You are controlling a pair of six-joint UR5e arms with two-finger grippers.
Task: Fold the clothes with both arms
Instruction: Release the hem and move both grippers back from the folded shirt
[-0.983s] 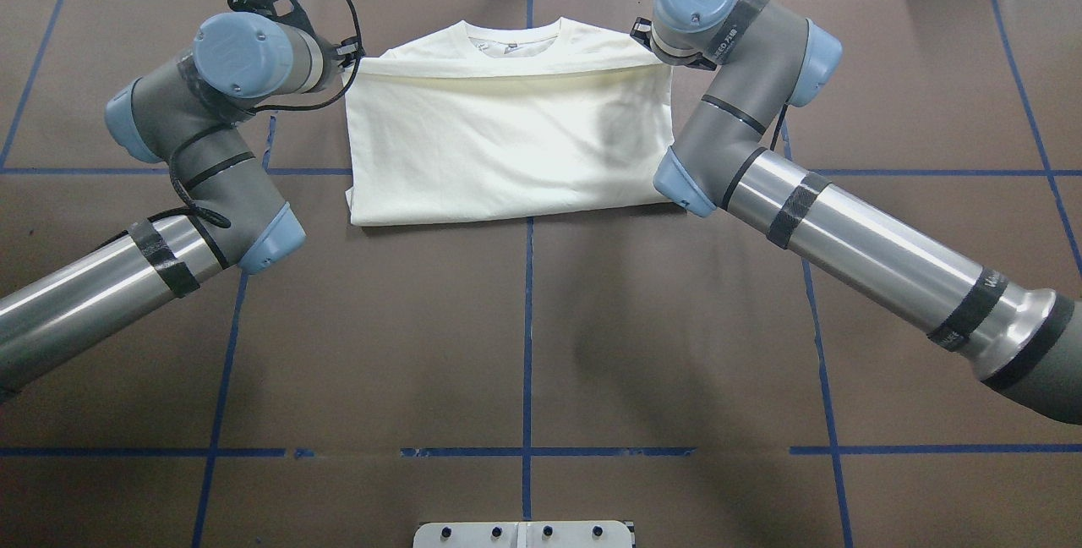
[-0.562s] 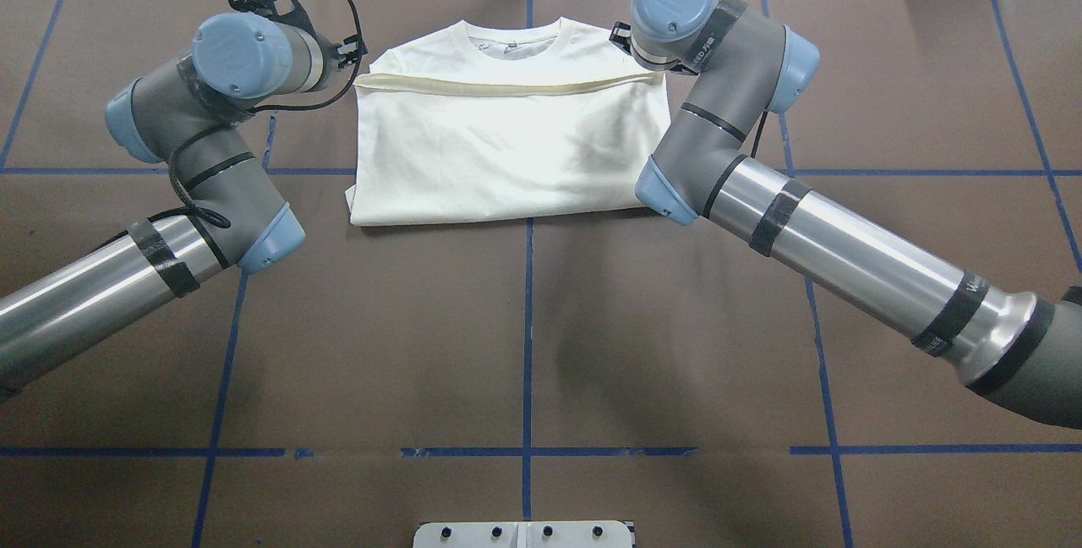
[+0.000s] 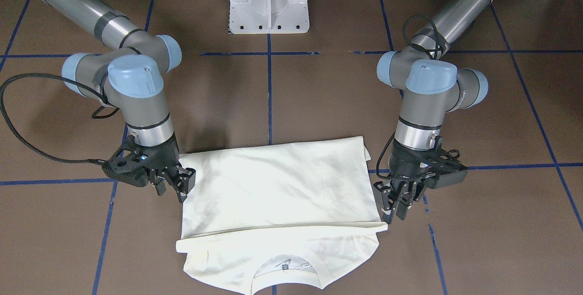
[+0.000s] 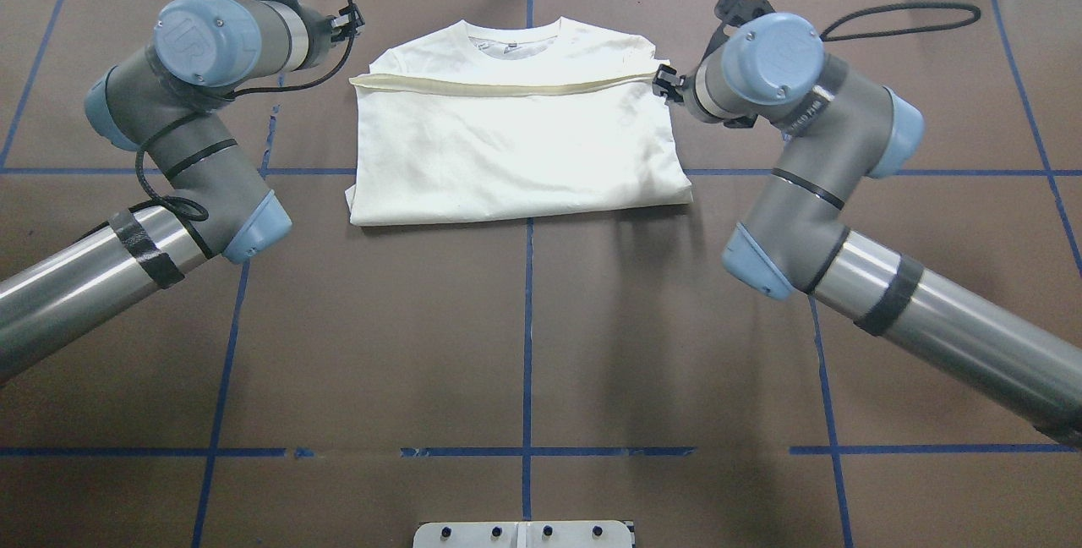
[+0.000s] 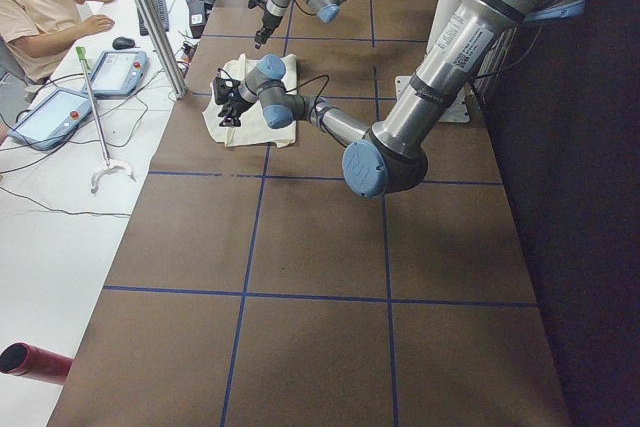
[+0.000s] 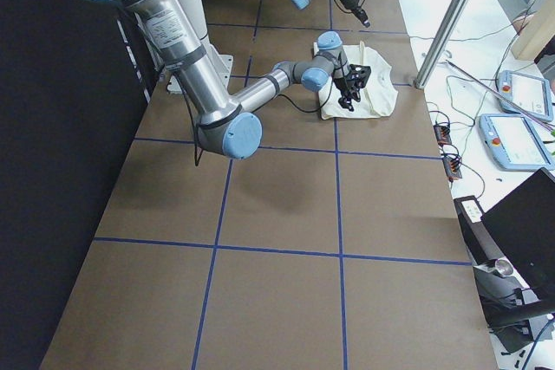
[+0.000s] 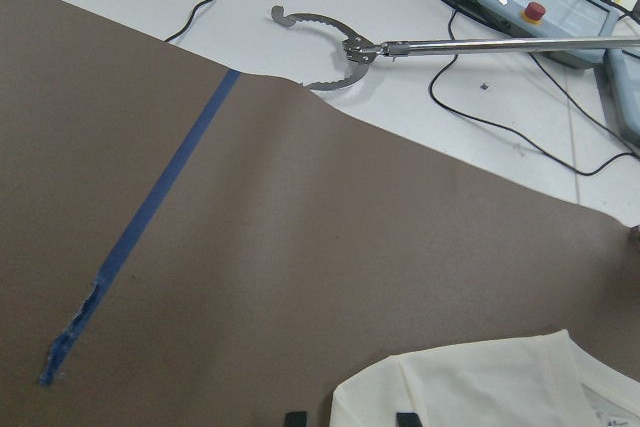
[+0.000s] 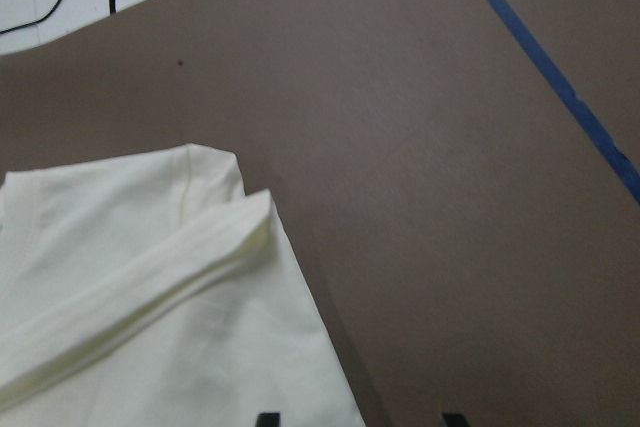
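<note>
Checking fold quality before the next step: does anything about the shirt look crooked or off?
Slightly askew. On the cream-white T-shirt, the near folded edge slants across the table, and its right end lies farther from the robot than its left end. No tears or spills show.

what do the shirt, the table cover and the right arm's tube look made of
shirt: soft knit fabric, probably cotton, in matte cream. It creases and lies in limp folded layers.
table cover: thin matte brown sheet, perhaps paper or felt. It shows no glare and has a ragged far edge.
right arm's tube: bare metal, likely aluminium, with a satin silver finish and a bright streak along it.
</note>
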